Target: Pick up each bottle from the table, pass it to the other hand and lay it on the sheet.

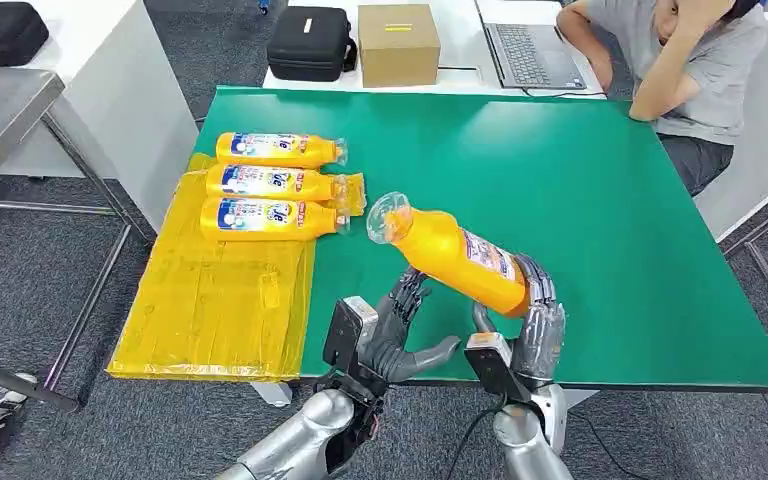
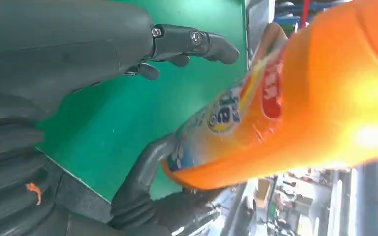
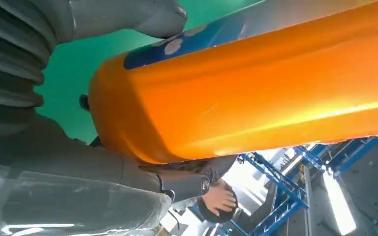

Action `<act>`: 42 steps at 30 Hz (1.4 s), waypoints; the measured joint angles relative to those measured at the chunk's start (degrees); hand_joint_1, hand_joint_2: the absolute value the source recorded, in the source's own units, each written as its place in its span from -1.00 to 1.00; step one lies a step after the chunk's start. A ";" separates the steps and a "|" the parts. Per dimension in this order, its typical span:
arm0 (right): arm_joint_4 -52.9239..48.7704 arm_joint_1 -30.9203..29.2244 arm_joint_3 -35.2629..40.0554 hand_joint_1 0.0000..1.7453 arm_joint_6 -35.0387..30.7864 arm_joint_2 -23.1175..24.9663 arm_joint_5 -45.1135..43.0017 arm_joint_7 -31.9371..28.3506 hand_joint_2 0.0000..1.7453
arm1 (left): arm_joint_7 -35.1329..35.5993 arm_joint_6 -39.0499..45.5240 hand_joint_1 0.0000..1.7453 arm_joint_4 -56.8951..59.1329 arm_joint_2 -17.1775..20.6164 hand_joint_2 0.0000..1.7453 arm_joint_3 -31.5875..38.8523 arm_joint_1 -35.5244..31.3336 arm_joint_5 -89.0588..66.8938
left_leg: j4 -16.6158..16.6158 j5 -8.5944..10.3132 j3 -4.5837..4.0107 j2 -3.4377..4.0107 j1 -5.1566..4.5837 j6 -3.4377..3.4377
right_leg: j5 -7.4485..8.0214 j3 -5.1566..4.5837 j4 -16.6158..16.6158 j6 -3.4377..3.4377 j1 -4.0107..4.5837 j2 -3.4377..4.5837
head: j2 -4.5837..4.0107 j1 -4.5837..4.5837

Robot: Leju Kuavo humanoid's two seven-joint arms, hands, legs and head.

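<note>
Our right hand (image 1: pixel 538 322) grips the bottle (image 1: pixel 455 258) by its base, cap end tipped toward the sheet (image 1: pixel 215 300), so our spread left hand (image 1: pixel 398 330) can take it.

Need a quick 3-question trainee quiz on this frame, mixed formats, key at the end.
1. True or false: the right hand holds the orange bottle above the green table.
2. How many bottles already lie on the yellow sheet?
3. The left hand is: A) gripping the bottle, B) open beside it, C) resting on the sheet.

Key: 1 true; 2 three; 3 B.
</note>
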 measured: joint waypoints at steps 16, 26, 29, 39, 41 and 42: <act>1.42 -1.19 4.48 1.00 0.00 1.53 -1.38 0.00 1.00 | 1.44 1.81 -1.00 -0.09 -0.37 1.00 -0.31 -1.23 3.47 | 0.00 0.01 -0.01 0.00 0.00 0.00 | 0.00 0.00 0.01 0.00 -0.01 0.01 | 0.00 0.00; 3.32 -2.04 6.10 1.00 -0.04 2.21 -0.33 0.00 1.00 | 1.18 5.77 -1.00 -0.61 -0.57 1.00 -2.05 -2.67 6.14 | 0.00 0.01 0.00 0.00 0.01 -0.01 | 0.00 -0.02 0.01 0.00 0.00 0.00 | 0.00 0.00; 3.52 -2.03 6.19 1.00 -0.04 2.21 -0.33 0.00 1.00 | 1.14 5.99 -1.00 -0.61 -0.57 1.00 -2.19 -2.82 6.21 | 0.00 0.01 -0.01 0.00 0.01 -0.01 | 0.00 -0.03 0.01 0.00 0.00 0.00 | 0.00 0.00; 3.65 -1.93 6.19 1.00 -0.07 2.21 -0.35 0.00 1.00 | 1.14 6.01 -1.00 -0.61 -0.57 1.00 -2.45 -2.98 6.36 | 0.00 0.01 0.00 0.00 0.01 -0.01 | 0.00 -0.03 0.01 0.00 0.00 0.00 | 0.00 0.00; 3.65 -1.92 6.19 1.00 -0.07 2.21 -0.33 0.00 1.00 | 1.14 6.01 -1.00 -0.61 -0.57 1.00 -2.45 -3.01 6.36 | 0.00 0.01 -0.01 0.00 0.01 -0.01 | 0.00 -0.03 0.01 0.00 0.00 0.00 | 0.00 0.00; 3.65 -1.92 6.19 1.00 -0.07 2.21 -0.33 0.00 1.00 | 1.14 6.01 -1.00 -0.61 -0.57 1.00 -2.45 -3.03 6.36 | 0.00 0.01 -0.01 0.00 0.01 -0.01 | 0.00 -0.03 0.01 0.00 0.00 0.00 | 0.00 0.00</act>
